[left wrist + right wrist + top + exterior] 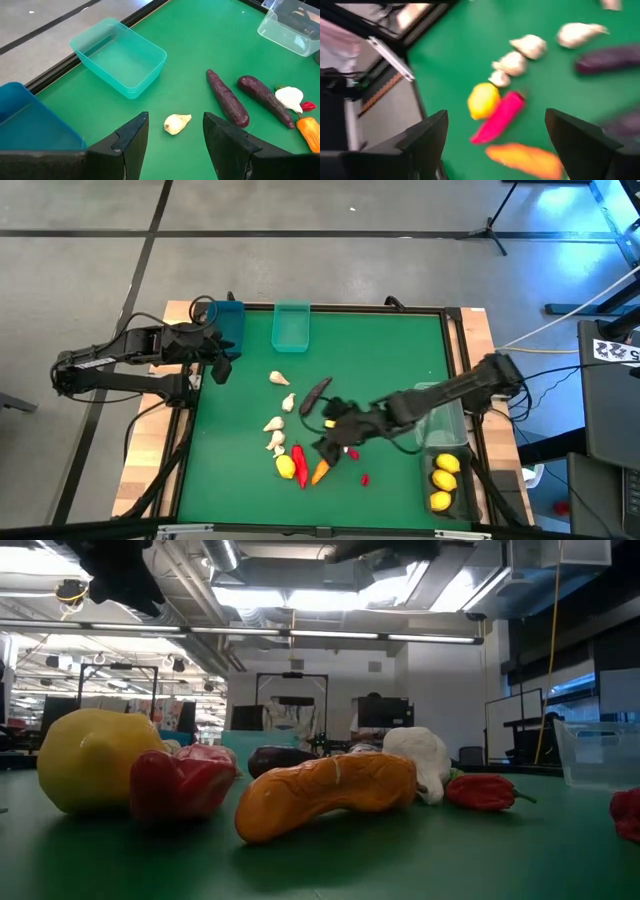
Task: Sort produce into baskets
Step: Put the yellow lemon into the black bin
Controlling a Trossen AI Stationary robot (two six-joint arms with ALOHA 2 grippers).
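Nearest the low camera: orange carrot (325, 792), long axis across the view, red pepper (180, 783) and yellow lemon (92, 760) on one side, second small red pepper (486, 791) on the other, white garlic bulb (420, 762) behind.

Right pincer (335, 442) well above the cluster at the mat's near middle, fingers spread wide, gripping nothing. Through its wrist camera: carrot (525, 159) just ahead between the fingers, long axis roughly crosswise to the gap; long red pepper (499, 118) touching lemon (482, 100) just beyond; several garlic bulbs (512, 62) in a loose line farther off; eggplant (610, 58) at the edge. Likely target carrot or pepper; judged tight, lemon and pepper touching, carrot close beside, so a closing finger could nudge a neighbour.

Right arm plainly nearer this pile. Left pincer (218, 360) at the far left corner beside blue bin (228, 315), fingers partly open, empty, well apart from the pile; lone garlic bulb (176, 123) ahead of it, two eggplants (227, 98) beyond.

Teal bin (291, 327) empty at the far edge. Clear bin (445, 420) under the right forearm. Dark bin (445, 498) at near right holding three lemons (445, 464). Tiny red bit (365, 478) loose near the pile.
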